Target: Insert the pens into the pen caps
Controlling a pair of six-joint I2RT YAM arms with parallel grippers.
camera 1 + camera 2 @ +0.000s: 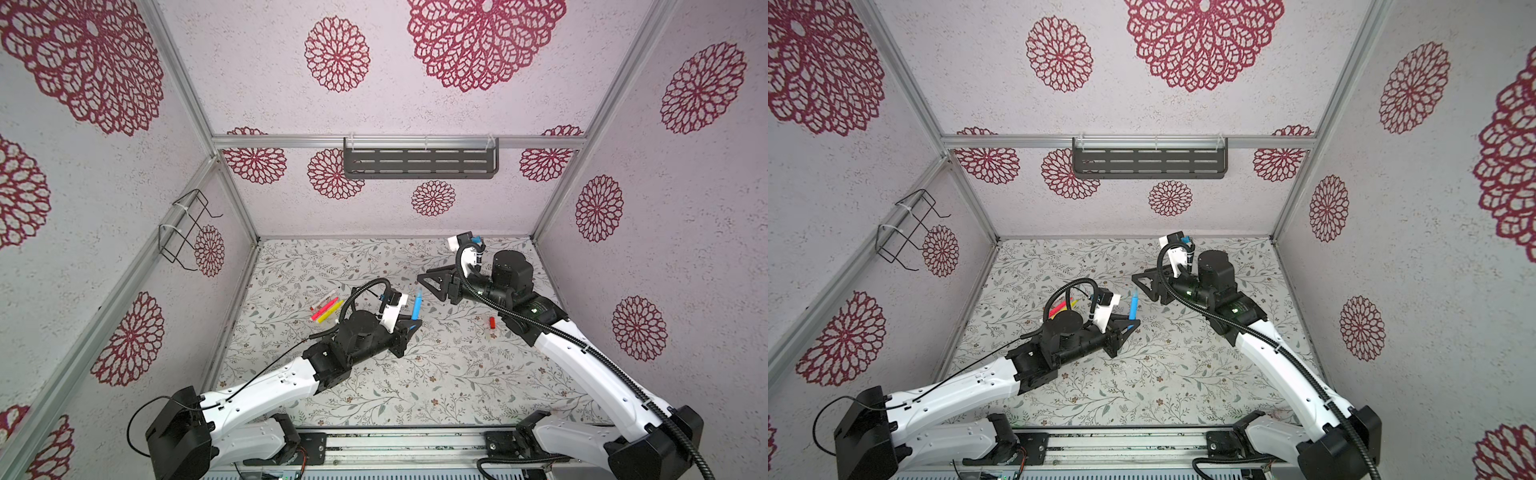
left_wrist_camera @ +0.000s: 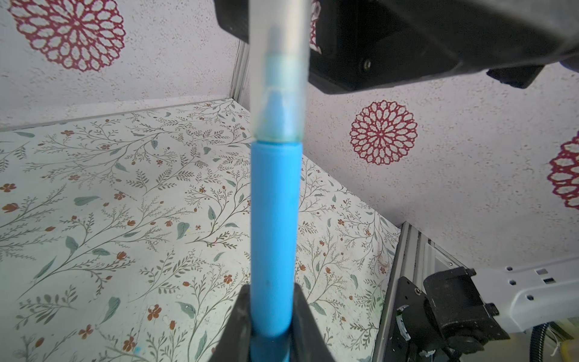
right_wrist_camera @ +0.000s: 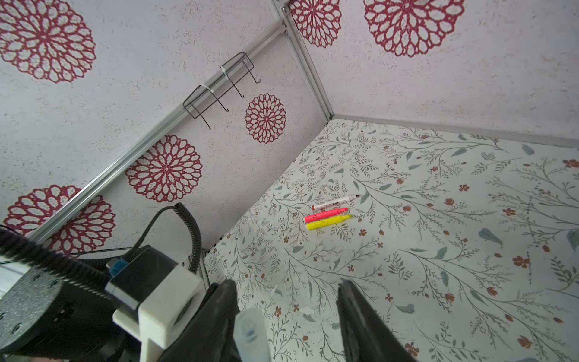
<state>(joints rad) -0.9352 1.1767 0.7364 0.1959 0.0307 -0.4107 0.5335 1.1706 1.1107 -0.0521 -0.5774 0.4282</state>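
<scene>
1. Top views: my left jaws are clamped on the blue pen (image 1: 417, 308), which is held tilted above the middle of the tabletop (image 1: 415, 374). In a top view the white pen (image 1: 325, 300), pink pen (image 1: 326, 309) and yellow pen (image 1: 331, 312) lie side by side near the left wall. The red cap (image 1: 492, 323) lies beside my right arm.
2. Left wrist: the blue pen is gripped at its lower end, and a clear cap (image 2: 280, 78) sits over its tip.
3. Right wrist: my right jaws stand apart, gripping nothing. The clear cap (image 3: 250, 332) is between them, close against one jaw. I cannot tell whether they touch.
</scene>
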